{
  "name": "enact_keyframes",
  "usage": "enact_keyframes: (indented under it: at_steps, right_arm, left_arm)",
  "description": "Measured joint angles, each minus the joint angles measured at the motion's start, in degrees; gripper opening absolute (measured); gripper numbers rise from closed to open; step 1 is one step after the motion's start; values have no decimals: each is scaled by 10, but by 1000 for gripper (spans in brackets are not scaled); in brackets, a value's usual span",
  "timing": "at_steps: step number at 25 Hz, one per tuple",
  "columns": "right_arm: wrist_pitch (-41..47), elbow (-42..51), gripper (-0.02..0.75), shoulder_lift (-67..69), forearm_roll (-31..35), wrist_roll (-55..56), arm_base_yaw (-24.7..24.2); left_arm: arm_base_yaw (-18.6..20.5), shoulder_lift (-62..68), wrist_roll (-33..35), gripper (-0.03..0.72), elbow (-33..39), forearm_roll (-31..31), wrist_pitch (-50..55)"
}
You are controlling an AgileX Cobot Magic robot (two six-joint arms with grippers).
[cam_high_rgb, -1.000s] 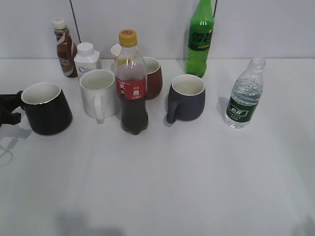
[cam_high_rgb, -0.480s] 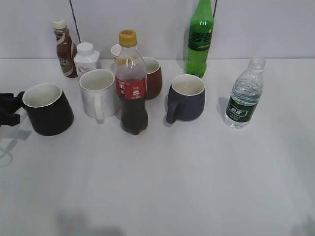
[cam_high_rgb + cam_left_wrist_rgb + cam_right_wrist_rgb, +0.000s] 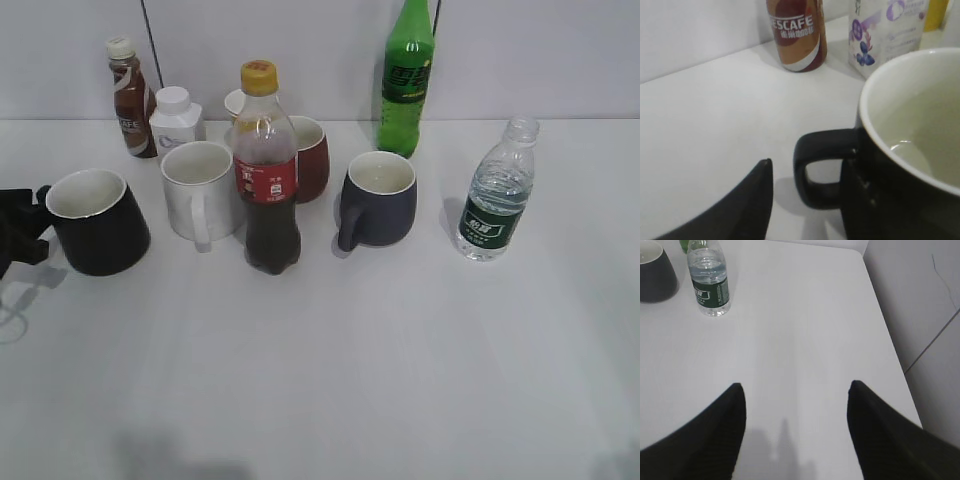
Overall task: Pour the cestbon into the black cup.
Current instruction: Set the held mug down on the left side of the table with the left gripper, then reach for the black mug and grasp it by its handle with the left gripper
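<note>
- The left fingers (image 3: 740, 210) sat at the handle of the black cup (image 3: 97, 222). The left wrist view showed one finger just left of the handle loop and a dark shape at the cup's side, so the handle appeared to lie between them, but whether they pinched it or only stood around it I cannot tell.
- The right fingers (image 3: 715, 435) were spread wide and held nothing, hanging over bare desk (image 3: 800, 340), well apart from the cestbon (image 3: 709, 277).
- The cestbon stood upright and uncapped at the right of the desk, just right of the grey mug (image 3: 379, 200), with water reaching high inside it.
- The black cup stood upright at the far left, its white inside looking empty; the white mug (image 3: 200, 190) and cola bottle (image 3: 267, 170) stood between it and the cestbon.
- Judged step: securing or positioning the cup, with the pour itself not yet begun and the bottle untouched.
- The next move likely called for the right arm to reach forward and left and close around the cestbon's ribbed body, gently, since thin open plastic could squeeze water out.
- Cup and bottle then had to be brought together, as they stood far apart.
</note>
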Motion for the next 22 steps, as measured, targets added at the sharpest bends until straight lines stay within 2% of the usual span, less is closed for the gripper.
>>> enact_keyframes:
  at_steps: [11,18,20,22]
  right_arm:
    - [0,0,487,0,0,0,0]
    - [0,0,487,0,0,0,0]
    - [0,0,487,0,0,0,0]
    - [0,0,486,0,0,0,0]
  left_arm:
    - [0,49,23,332,-14,-31,-73]
    - [0,77,23,304,-41,-21,-86]
    - [0,83,23,277,-41,-21,-94]
    - [0,89,23,216,-41,-21,-104]
